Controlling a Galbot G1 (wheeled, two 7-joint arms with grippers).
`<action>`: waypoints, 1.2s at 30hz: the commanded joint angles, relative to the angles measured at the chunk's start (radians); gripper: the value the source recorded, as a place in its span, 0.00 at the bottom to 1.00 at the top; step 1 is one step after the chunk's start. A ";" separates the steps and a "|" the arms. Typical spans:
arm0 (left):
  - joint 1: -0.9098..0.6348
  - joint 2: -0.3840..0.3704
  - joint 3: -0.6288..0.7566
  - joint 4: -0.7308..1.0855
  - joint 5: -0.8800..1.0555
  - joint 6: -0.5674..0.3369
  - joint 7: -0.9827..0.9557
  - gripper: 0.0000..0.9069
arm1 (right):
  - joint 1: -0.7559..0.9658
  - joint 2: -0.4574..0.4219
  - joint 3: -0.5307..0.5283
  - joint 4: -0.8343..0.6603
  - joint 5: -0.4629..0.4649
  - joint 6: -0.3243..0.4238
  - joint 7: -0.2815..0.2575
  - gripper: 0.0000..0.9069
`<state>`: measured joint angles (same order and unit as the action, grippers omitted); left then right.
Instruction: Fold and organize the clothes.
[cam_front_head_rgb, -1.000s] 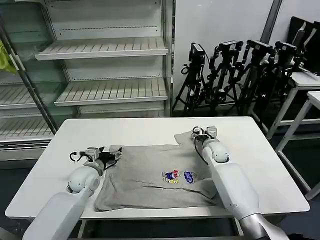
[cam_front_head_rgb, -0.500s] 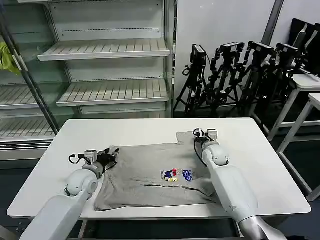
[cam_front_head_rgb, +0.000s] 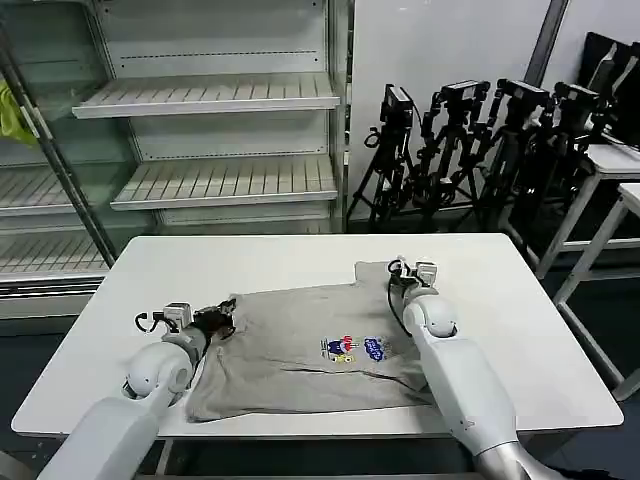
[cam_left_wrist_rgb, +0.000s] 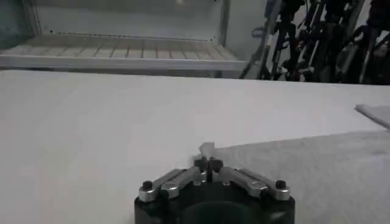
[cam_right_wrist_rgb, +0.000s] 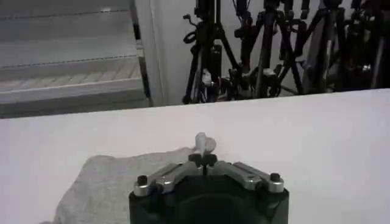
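Observation:
A light grey shirt (cam_front_head_rgb: 300, 350) with a small multicolour print (cam_front_head_rgb: 358, 349) lies spread on the white table (cam_front_head_rgb: 280, 262). My left gripper (cam_front_head_rgb: 226, 319) is at the shirt's far left corner, jaws shut on a pinch of its cloth (cam_left_wrist_rgb: 207, 148); the same left gripper (cam_left_wrist_rgb: 208, 163) sits low over the table. At the shirt's far right sleeve, my right gripper (cam_front_head_rgb: 400, 277) is shut on a small fold of fabric (cam_right_wrist_rgb: 204, 143); in the right wrist view the right gripper (cam_right_wrist_rgb: 203, 159) has the grey shirt (cam_right_wrist_rgb: 103, 182) beside it.
Empty white shelving (cam_front_head_rgb: 210, 100) stands behind the table. Several black tripods (cam_front_head_rgb: 470, 150) crowd the back right, with another white table (cam_front_head_rgb: 615, 170) at the right edge. A yellow-green cloth (cam_front_head_rgb: 10, 112) hangs at the far left. Bare tabletop surrounds the shirt.
My left gripper has shifted slightly toward the table's near side with the shirt's corner in it. The right gripper has barely moved, still holding the sleeve.

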<state>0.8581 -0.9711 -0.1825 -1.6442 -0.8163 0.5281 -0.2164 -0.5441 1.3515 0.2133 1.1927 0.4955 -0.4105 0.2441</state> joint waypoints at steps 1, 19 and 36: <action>0.010 0.017 -0.033 -0.083 -0.013 -0.027 0.002 0.07 | 0.000 -0.011 0.008 0.079 0.004 0.096 0.005 0.00; 0.109 0.064 -0.107 -0.240 -0.044 -0.026 0.002 0.07 | -0.186 -0.091 0.053 0.412 0.014 0.080 -0.006 0.00; 0.371 0.109 -0.173 -0.436 0.021 -0.010 0.014 0.07 | -0.608 -0.192 0.208 0.786 -0.039 0.063 -0.033 0.00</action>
<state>1.1076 -0.8726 -0.3366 -1.9820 -0.8296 0.5171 -0.2039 -0.9699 1.1913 0.3639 1.8167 0.4622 -0.3486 0.2120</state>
